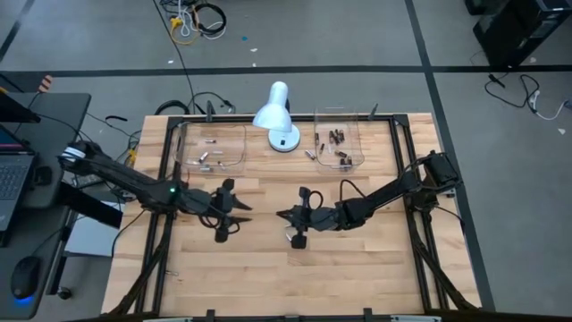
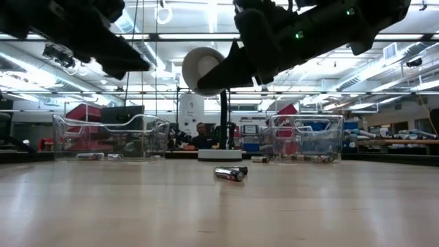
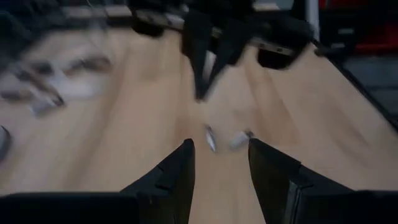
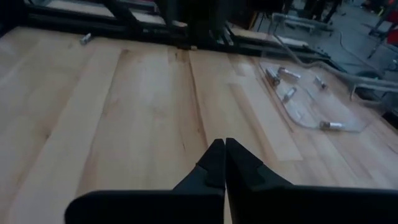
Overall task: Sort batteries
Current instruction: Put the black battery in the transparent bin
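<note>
You are between picks. Most of the batteries already lie in the two clear trays along the far edge of the table: silvery ones in the left tray [image 1: 214, 148], darker ones in the right tray [image 1: 340, 141], with the white lamp [image 1: 277, 114] standing between them. One battery [image 1: 310, 154] lies on the bare wood just beside the right tray's left wall, and in the low view a pair of loose batteries [image 2: 230, 173] lies together on the open table near its middle. These are probably the same two pale cylinders [image 3: 225, 139] that show ahead of the left hand in its wrist view.

The left hand [image 3: 219, 163] hovers over the middle of the table with its fingers spread and nothing between them. The right hand [image 4: 220, 163] faces it from the other side, its fingers pressed together and empty.

Your next move looks like swinging the left hand away to the near left corner of the table, while the right hand stays by the loose pair. They lie touching or nearly so, so you will need to single one out, and each is far smaller than the hand.

The left wrist view is smeared, so the colour of the loose pair cannot be read. In the high view the right hand partly covers that spot.
</note>
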